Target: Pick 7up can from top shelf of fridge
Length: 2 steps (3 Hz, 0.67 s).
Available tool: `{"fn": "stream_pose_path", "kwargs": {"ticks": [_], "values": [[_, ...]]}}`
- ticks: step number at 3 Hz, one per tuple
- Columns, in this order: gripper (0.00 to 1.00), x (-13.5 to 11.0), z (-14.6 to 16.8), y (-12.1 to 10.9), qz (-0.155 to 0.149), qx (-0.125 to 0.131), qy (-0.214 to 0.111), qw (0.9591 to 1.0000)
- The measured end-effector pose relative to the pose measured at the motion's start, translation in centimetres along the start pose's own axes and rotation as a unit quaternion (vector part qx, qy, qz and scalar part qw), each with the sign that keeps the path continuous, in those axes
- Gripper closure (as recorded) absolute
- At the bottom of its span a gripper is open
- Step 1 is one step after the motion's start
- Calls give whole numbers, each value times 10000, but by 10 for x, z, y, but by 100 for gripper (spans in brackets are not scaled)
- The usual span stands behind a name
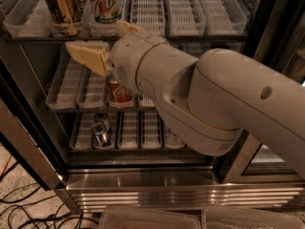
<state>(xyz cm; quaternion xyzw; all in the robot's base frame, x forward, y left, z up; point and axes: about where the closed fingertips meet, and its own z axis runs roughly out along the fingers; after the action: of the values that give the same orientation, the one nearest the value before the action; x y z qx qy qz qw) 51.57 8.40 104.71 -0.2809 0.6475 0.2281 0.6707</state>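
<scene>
The 7up can (pixel 105 2), whitish with green lettering, stands upright in a white lane tray at the front of the top shelf (pixel 190 11) of the fridge (pixel 143 187), beside a gold-bronze can (pixel 61 5) on its left. My gripper (pixel 107 41) is just below the shelf's front edge, under the 7up can. It is open and empty. One cream finger (pixel 89 56) points left and the other (pixel 128 28) sits right under the can's tray. My large white arm hides the right part of the middle tiers.
A red cola can (pixel 117 92) stands on the middle tier, just under my wrist. Silver cans (pixel 100 128) lie on the lowest tier. The door frame (pixel 26 149) slants at the left, with cables (pixel 19 206) on the floor. Plastic bins (pixel 147 219) lie at the bottom edge.
</scene>
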Motion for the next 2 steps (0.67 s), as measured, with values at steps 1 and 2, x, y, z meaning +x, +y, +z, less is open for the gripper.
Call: {"fn": "stream_pose_path", "kwargs": {"ticks": [1,2], "values": [[22,0,0,0,0,0,0,10000],[22,-4,2,0,-42,38,-25,10000]]}}
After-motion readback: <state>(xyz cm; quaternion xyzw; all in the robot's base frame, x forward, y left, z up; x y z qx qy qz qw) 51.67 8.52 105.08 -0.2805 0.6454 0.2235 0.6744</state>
